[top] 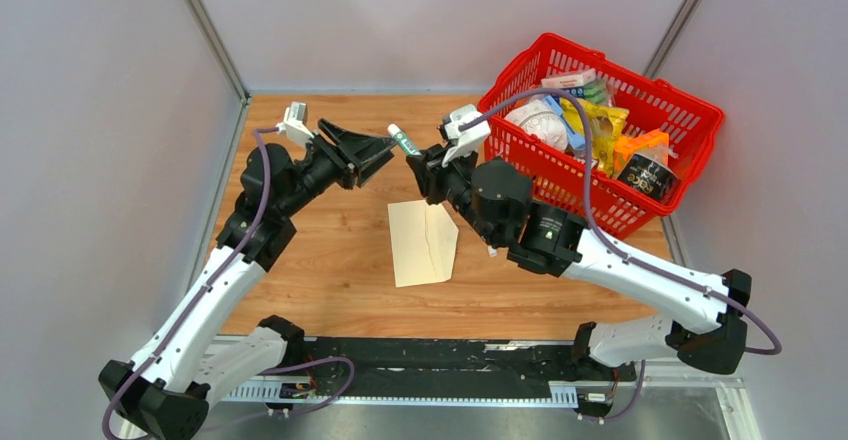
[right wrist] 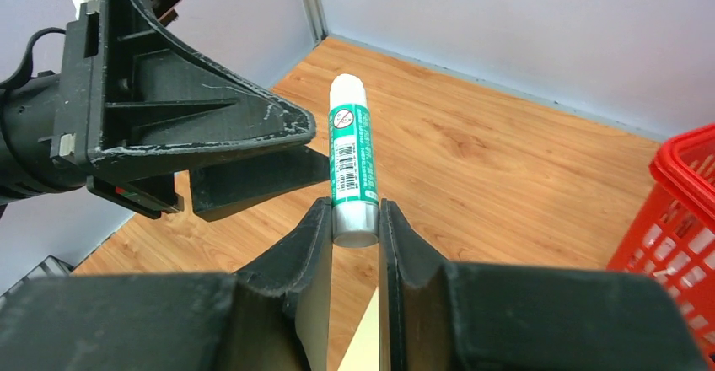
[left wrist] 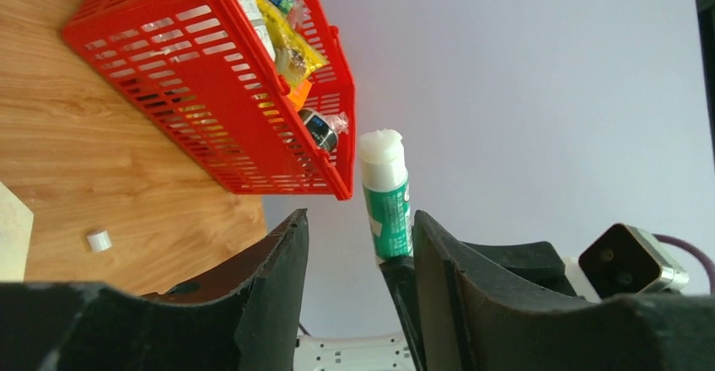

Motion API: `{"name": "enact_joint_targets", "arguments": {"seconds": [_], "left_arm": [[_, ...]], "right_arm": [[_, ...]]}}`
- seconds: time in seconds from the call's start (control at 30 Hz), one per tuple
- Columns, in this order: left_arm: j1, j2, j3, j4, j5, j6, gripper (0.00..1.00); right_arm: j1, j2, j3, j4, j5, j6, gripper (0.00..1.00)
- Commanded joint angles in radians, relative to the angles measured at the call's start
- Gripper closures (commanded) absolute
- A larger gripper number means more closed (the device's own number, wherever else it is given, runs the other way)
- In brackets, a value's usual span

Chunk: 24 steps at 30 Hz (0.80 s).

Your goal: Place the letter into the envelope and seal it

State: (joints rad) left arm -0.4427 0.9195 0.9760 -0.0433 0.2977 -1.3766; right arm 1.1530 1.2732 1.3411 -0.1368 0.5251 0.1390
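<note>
The right gripper (right wrist: 354,212) is clamping an uncapped glue stick (right wrist: 350,160) by its base. The left gripper (left wrist: 358,217) is gaping wide by its tip, empty. The envelope (top: 425,245) is lying on the surface (top: 330,250) below, letter unseen. Sealing seems in hand: next, glue is going onto the flap.

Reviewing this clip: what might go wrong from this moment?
1. The right gripper pinches the glue stick only at its base; pressing it on the envelope may tilt it or make it slip.
2. The exposed glue tip sits close to the open left gripper and may smear it.
3. A small white cylinder, probably the cap, lies loose on the table.
</note>
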Motion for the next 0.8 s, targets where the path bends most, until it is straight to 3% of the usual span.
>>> {"name": "enact_joint_targets", "arguments": {"seconds": [0.0, 0.07, 0.2, 0.27, 0.3, 0.4, 0.53, 0.67, 0.77], "left_arm": [[-0.001, -0.004, 0.006, 0.062, 0.035, 0.068, 0.44], [-0.001, -0.018, 0.032, -0.013, 0.028, 0.151, 0.43], [-0.001, -0.025, 0.121, -0.115, 0.075, 0.459, 0.42], [-0.005, -0.013, 0.141, -0.133, 0.121, 0.754, 0.42], [-0.019, -0.004, 0.142, -0.159, 0.133, 0.824, 0.42], [-0.166, 0.011, 0.095, -0.161, -0.004, 1.196, 0.41], [-0.310, 0.051, -0.015, -0.032, -0.184, 1.541, 0.42], [-0.382, 0.019, -0.224, 0.357, -0.196, 1.819, 0.40], [-0.433, 0.082, -0.243, 0.359, -0.226, 1.994, 0.39]], "right_arm": [[-0.018, -0.026, 0.070, -0.142, 0.044, 0.043, 1.00], [-0.035, -0.020, 0.104, -0.243, 0.043, 0.069, 1.00], [-0.096, 0.011, 0.209, -0.496, -0.005, 0.141, 1.00], [-0.121, 0.038, 0.274, -0.619, -0.046, 0.175, 1.00], [-0.134, 0.052, 0.305, -0.679, -0.069, 0.189, 1.00], [-0.170, 0.081, 0.375, -0.812, -0.125, 0.229, 1.00], [-0.234, 0.089, 0.394, -0.928, -0.210, 0.274, 1.00], [-0.256, 0.094, 0.386, -0.998, -0.247, 0.284, 1.00], [-0.280, 0.084, 0.360, -1.011, -0.298, 0.295, 1.00]]}}
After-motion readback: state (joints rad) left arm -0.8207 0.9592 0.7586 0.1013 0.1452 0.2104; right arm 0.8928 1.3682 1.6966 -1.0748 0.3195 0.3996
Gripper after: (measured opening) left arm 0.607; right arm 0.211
